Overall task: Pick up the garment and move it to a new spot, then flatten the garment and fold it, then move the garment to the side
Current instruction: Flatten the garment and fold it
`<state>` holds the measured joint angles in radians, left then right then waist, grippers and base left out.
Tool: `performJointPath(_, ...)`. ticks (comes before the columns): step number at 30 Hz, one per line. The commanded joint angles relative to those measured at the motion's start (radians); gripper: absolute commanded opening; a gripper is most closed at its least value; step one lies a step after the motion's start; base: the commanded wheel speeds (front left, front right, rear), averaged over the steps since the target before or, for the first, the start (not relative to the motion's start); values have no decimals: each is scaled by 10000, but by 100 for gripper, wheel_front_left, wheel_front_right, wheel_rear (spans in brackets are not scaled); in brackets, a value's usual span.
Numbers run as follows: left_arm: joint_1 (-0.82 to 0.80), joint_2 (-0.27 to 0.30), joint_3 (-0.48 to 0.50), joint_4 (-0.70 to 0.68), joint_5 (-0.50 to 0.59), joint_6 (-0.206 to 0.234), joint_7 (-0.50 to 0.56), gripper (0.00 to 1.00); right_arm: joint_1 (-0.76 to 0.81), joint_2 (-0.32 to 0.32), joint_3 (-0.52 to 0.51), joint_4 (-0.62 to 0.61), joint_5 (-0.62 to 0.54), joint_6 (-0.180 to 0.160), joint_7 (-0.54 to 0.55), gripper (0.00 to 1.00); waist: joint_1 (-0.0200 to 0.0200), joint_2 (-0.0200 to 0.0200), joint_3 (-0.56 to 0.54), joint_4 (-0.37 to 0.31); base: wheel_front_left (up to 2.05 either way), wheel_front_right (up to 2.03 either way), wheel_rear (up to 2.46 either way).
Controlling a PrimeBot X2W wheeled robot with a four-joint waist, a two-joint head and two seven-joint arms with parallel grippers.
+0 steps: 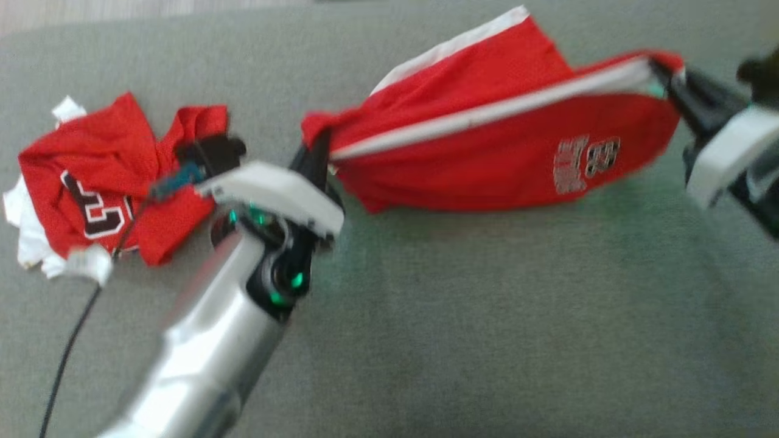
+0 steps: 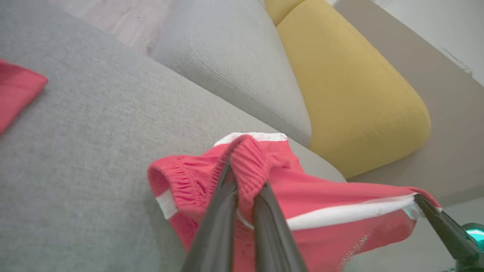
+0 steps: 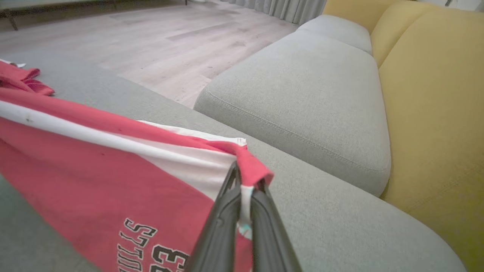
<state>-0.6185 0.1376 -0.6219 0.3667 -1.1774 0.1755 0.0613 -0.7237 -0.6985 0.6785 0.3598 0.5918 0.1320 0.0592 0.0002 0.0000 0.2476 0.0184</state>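
Over the grey fabric sofa cushion point(image 1: 487, 316), the red mesh shorts with a white side stripe point(image 1: 499, 164) hang stretched between my arms. My left jaws are clamped on the gathered elastic waistband point(image 2: 249, 158), and my right jaws are pinched together on the white-edged hem corner point(image 3: 253, 170). To lay them down well, I judge I should hold the stripe taut, lower both ends level and together, let the sagging lower edge touch first, and land well clear of the crumpled red jersey point(image 1: 103, 182) on my left.
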Motion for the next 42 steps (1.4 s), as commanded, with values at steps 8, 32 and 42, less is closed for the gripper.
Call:
performJointPath(8, -2350, -152, 166, 1293, 373, -381, 322, 0, -2596, 26, 1141, 1247, -115, -13, 380, 0, -2, 0, 1776, 690, 0, 0, 0)
performJointPath(32, -4324, -832, -574, 3824, 557, -1418, -253, 100, -5377, 1020, 3372, 4824, 369, -13, -1379, 0, -2, 0, 2864, 1264, 0, 0, 0)
performJointPath(42, -4632, -783, -525, 3848, 786, -1577, -1760, 100, -5576, 1582, 3234, 6605, 633, -13, -2641, 100, -2, 0, 2345, 1440, 0, 0, 0)
